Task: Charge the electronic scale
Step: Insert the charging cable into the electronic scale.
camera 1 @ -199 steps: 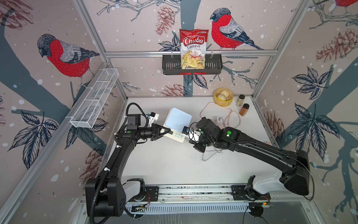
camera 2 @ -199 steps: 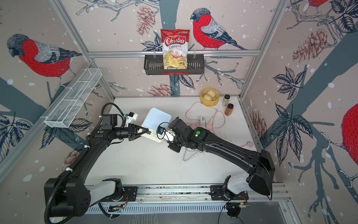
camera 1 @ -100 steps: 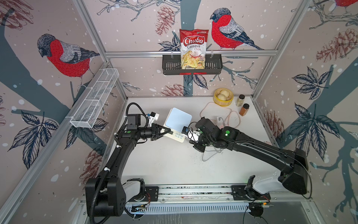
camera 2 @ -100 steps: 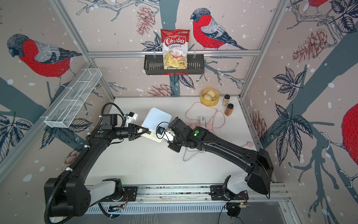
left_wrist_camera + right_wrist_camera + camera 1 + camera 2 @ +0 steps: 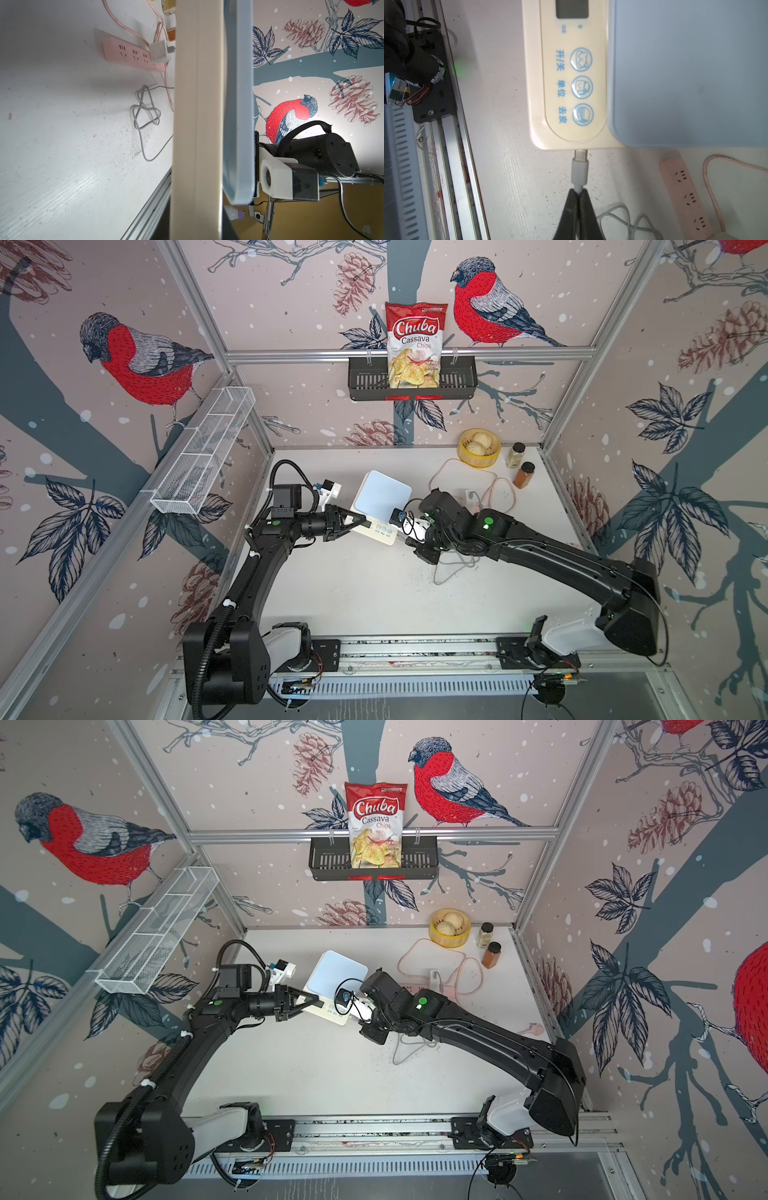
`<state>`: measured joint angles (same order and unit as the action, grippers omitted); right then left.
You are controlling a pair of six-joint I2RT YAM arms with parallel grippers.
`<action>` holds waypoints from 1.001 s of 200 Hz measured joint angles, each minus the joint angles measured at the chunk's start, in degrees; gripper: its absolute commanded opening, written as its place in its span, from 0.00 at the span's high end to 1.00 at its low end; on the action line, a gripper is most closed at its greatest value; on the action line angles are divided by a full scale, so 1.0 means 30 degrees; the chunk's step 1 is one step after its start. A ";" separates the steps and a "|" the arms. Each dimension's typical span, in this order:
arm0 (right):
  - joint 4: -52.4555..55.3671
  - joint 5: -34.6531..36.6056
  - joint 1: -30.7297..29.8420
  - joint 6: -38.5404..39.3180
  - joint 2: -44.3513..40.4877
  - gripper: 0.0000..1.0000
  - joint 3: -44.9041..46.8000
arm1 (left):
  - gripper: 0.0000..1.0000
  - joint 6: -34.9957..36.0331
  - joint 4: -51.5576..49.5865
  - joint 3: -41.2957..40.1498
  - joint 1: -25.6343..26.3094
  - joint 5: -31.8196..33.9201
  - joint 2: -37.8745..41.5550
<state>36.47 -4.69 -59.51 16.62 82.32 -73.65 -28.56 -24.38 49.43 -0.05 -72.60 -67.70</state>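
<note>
Both top views are brightly, evenly lit; the white bench (image 5: 374,597) is washed pale and only soft shadows are thrown on it. In the left wrist view the electronic scale (image 5: 197,124) is rendered soft, too close, and a small patch of the wall (image 5: 349,128) is blown out. A green glow (image 5: 458,66) is caught in the right wrist view.

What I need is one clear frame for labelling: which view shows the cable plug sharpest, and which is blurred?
Right wrist view: cable plug at the electronic scale sharp, evenly lit; left wrist view: scale's edge fills the middle, soft; top views: plug too small to judge.
</note>
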 measured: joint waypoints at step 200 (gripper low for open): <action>0.1275 -0.0007 -0.0284 0.0240 0.0474 1.00 -0.0714 | 1.00 0.0262 -0.0197 0.0248 0.0721 0.0401 -0.0211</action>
<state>40.29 -4.71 -60.36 17.34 83.74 -75.79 -27.77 -24.97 50.17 2.11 -71.40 -68.34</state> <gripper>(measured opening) 0.063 0.211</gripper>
